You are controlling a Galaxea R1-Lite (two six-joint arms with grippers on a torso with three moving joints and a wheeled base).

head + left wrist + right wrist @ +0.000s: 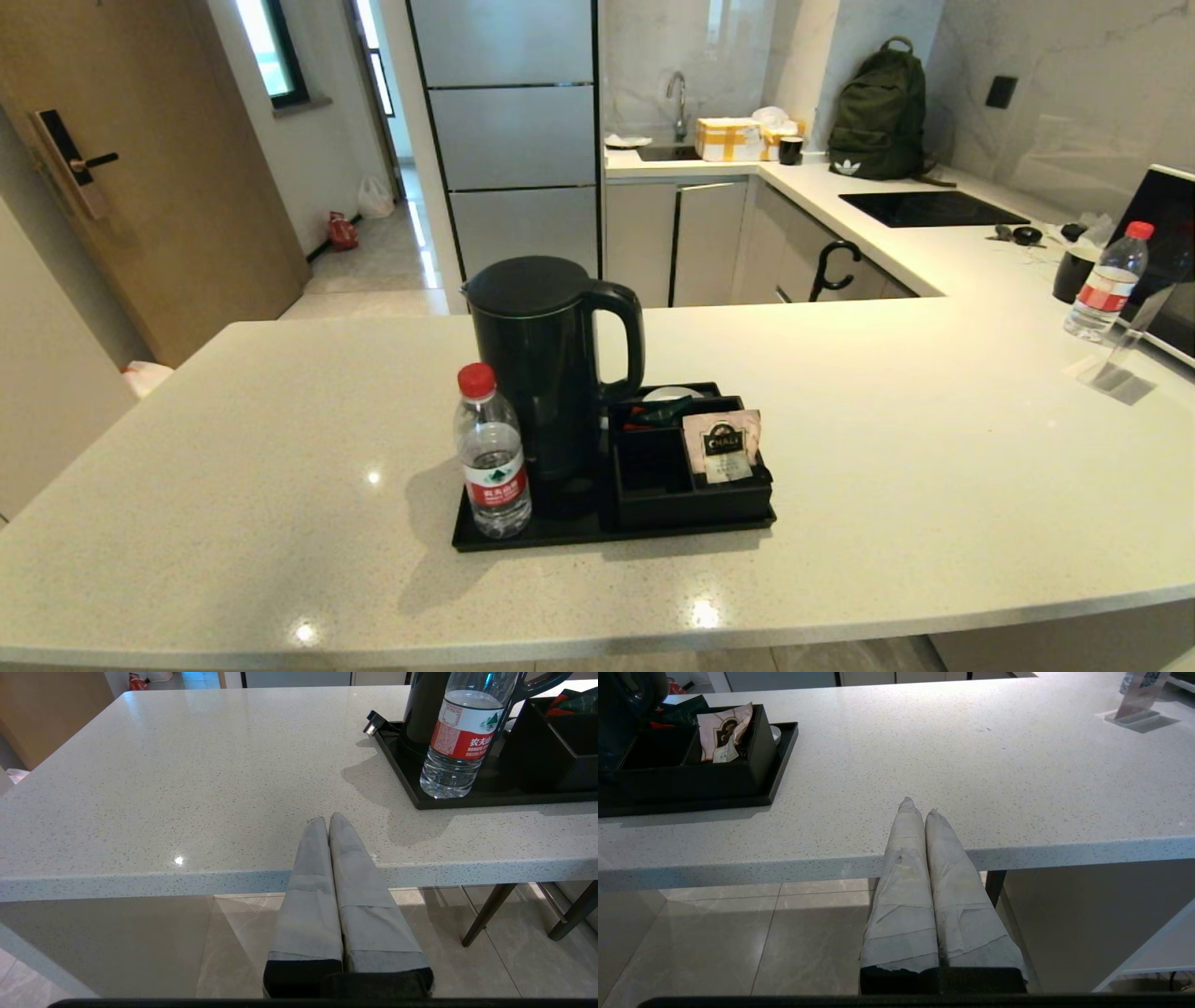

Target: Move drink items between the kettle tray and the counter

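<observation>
On the white speckled counter (887, 448) lies the black kettle tray (523, 539). It carries a tall black kettle (541, 364), a clear water bottle (492, 457) with a red cap at its front left corner, and a black compartment box (691, 485) with a pinkish tea sachet (722, 446) leaning in it. My left gripper (328, 817) is shut and empty, held before the counter's front edge, left of the bottle (460, 737). My right gripper (919, 805) is shut and empty too, at the front edge right of the tray (780, 760) and sachet (723, 735). Neither arm shows in the head view.
A second water bottle (1107, 280), a small black cup (1072, 275) and a clear sign stand (1116, 369) are at the counter's far right. The kettle's plug (371, 723) lies beside the tray. A backpack (879, 112) and hob (929, 209) are on the back counter.
</observation>
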